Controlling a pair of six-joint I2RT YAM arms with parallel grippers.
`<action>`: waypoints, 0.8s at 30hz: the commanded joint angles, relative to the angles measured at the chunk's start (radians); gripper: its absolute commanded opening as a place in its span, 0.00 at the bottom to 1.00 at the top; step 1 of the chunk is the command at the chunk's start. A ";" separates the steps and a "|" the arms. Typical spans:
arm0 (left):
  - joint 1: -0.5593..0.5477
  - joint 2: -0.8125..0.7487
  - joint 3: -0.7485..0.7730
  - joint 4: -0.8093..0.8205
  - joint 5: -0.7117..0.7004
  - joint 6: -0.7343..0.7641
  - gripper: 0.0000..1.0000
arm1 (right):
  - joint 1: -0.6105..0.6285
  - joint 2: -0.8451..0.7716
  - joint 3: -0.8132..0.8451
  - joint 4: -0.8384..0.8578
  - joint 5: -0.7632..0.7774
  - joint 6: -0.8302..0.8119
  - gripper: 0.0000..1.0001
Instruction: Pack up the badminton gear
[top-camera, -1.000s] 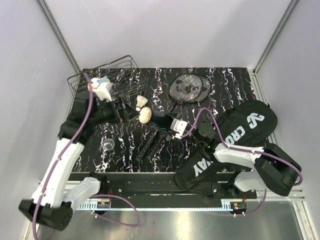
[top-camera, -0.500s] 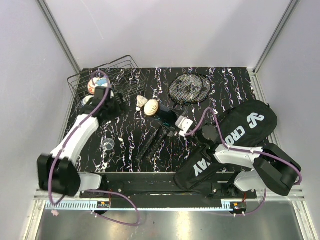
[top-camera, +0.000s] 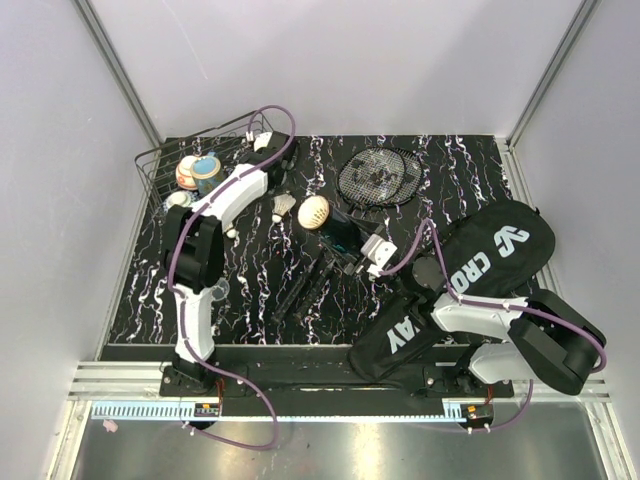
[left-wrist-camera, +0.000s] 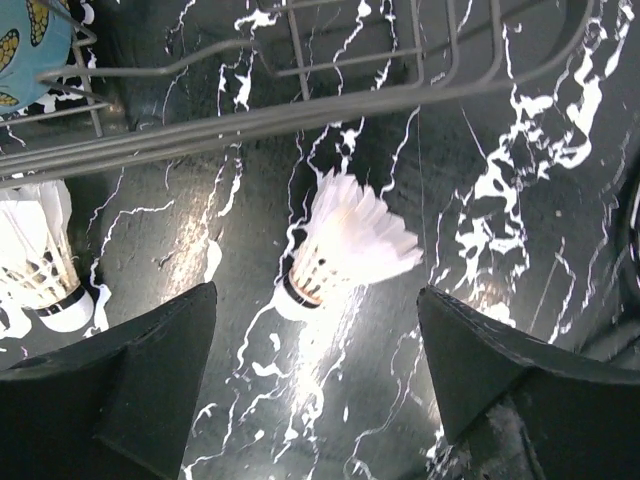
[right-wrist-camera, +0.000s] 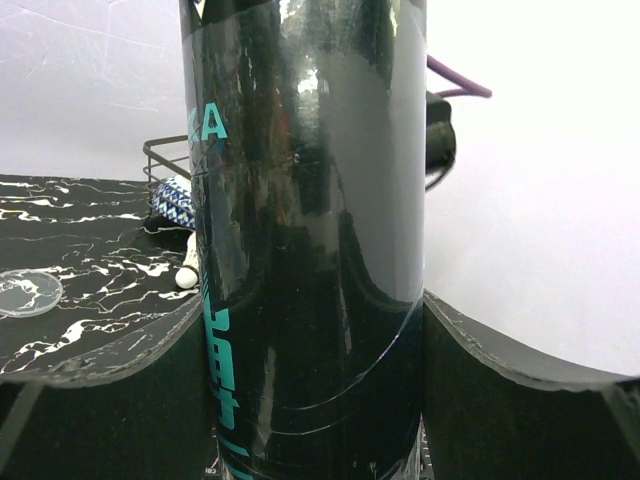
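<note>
Just off the wire basket (left-wrist-camera: 300, 115), left jaws wide astride shuttlecock (left-wrist-camera: 345, 245), right jaws clamping tube (right-wrist-camera: 310, 250)

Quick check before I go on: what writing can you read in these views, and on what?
"CRO" ... "AY": white, on the black bag; the middle letters are hidden behind the right arm.
"KA": teal, on the black tube; cut off at its left edge.
Teal print lower on the tube: unreadable.
Small sticker on the base rail: too small to read.
</note>
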 joint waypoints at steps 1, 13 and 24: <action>-0.040 0.128 0.183 -0.151 -0.253 -0.145 0.88 | 0.004 -0.043 -0.013 0.107 0.042 0.023 0.42; -0.062 0.229 0.207 -0.188 -0.335 -0.199 0.74 | 0.004 -0.042 -0.013 0.099 0.036 0.022 0.42; -0.068 -0.088 -0.040 -0.099 -0.338 -0.134 0.13 | 0.004 -0.028 0.005 0.070 0.014 0.032 0.43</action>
